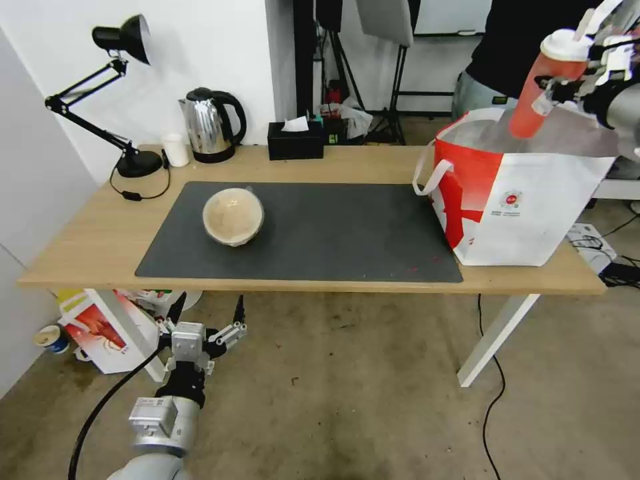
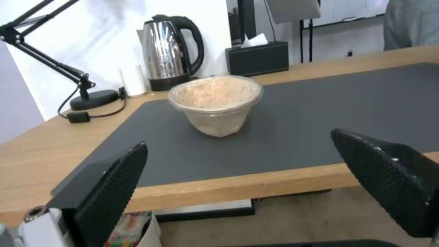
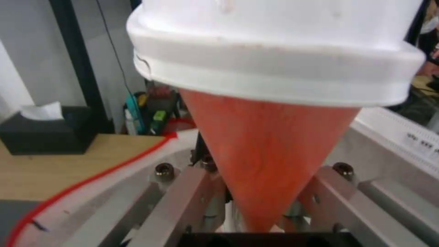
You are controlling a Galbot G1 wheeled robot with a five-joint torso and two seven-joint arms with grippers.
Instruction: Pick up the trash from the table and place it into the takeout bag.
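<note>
Table (image 1: 93, 247) behind; right claw (image 1: 567, 83) grasping red cup (image 1: 543, 93), seemingly above takeout bag (image 1: 533, 207); left claw (image 1: 203, 330) released.

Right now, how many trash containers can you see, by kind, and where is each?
Tan paper bowl: 1, on the mat, untouched.
Red cup with white lid: 1, held tilted in the right gripper above the open takeout bag.
Total: 2.
The left gripper hangs open below the table edge, short of the bowl.
</note>
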